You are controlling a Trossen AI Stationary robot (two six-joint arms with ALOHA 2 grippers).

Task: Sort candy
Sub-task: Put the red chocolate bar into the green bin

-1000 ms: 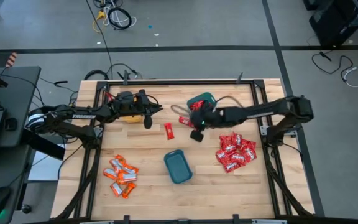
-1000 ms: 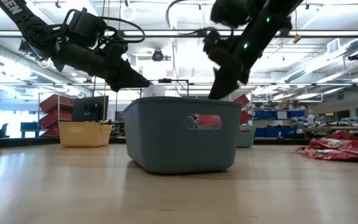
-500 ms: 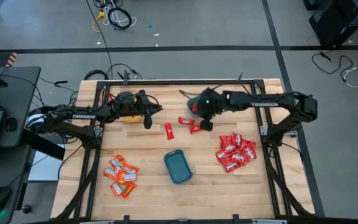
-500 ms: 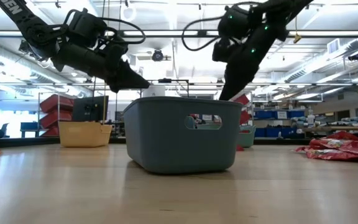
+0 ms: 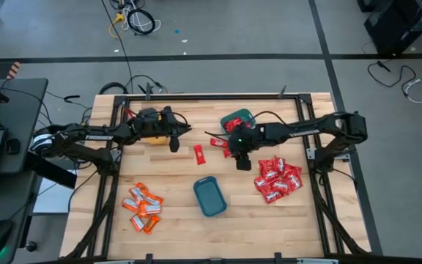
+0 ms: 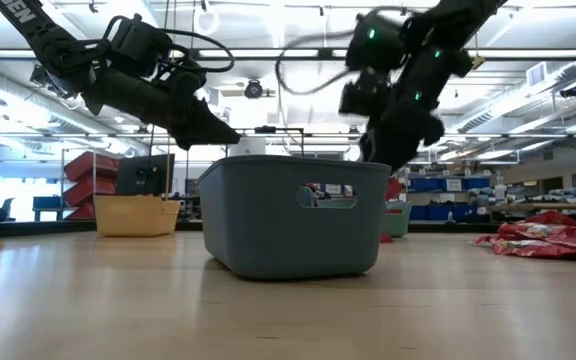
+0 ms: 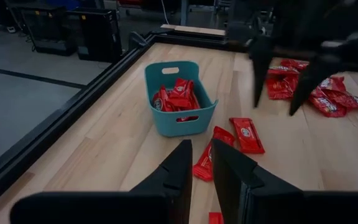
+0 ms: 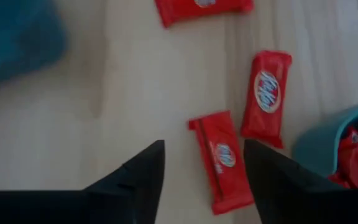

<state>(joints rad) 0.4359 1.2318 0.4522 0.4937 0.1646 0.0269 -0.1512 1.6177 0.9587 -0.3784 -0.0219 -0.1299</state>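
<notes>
Notably, the right pincer [image 5: 243,160], spread and empty above loose red packets [image 8: 221,158] beside the teal bin [image 7: 178,104], risks pinching two together.

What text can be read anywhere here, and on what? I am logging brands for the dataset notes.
"EN": white letters on the left arm in the low view; the rest of the word is cut off at the picture's edge.
White lettering along the same arm in the high view: too small to read.
White marks on the red packets in the right wrist view: too blurred to read.
</notes>
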